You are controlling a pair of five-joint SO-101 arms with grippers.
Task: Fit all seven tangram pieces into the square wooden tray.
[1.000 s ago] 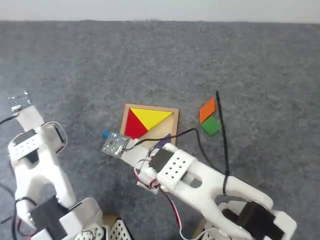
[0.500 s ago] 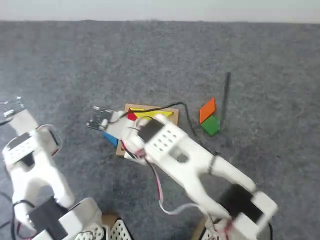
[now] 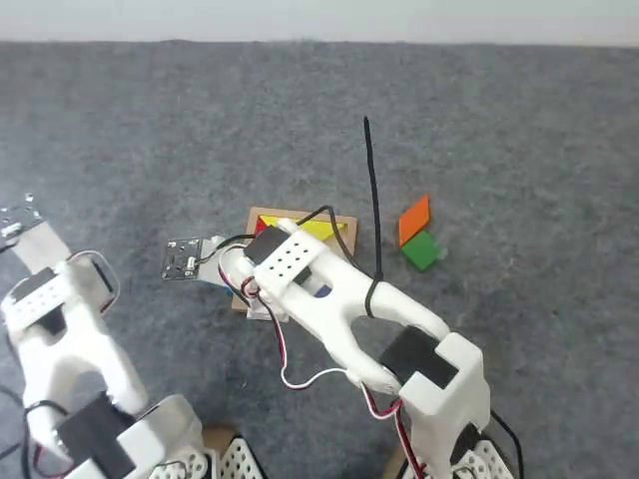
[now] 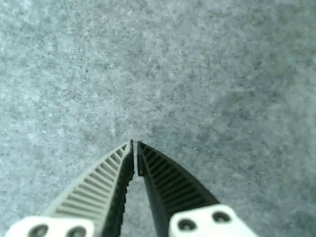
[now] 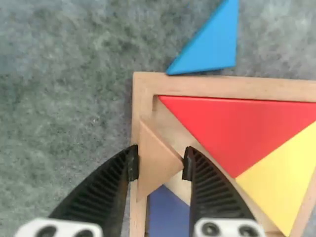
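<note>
My right gripper (image 5: 159, 160) is low over a corner of the square wooden tray (image 5: 207, 85), shut on a small tan triangle (image 5: 154, 170) that is tilted and overlaps the tray's rim. In the tray are a large red triangle (image 5: 237, 128), a yellow triangle (image 5: 281, 182) and a dark blue piece (image 5: 165, 215). A light blue triangle (image 5: 212, 44) lies on the carpet just outside the tray's rim. In the high view the right arm (image 3: 300, 274) covers most of the tray (image 3: 300, 214). My left gripper (image 4: 134, 144) is shut over bare carpet, holding nothing.
An orange parallelogram (image 3: 414, 220) and a green square (image 3: 421, 249) lie together on the grey carpet to the right of the tray. A black cable (image 3: 371, 190) rises from the right arm. The left arm (image 3: 60, 309) stands at the far left.
The right arm has swung left across the tray, from its near right side to its left corner, and now hides the light blue triangle in the high view. The left arm barely shifted.
</note>
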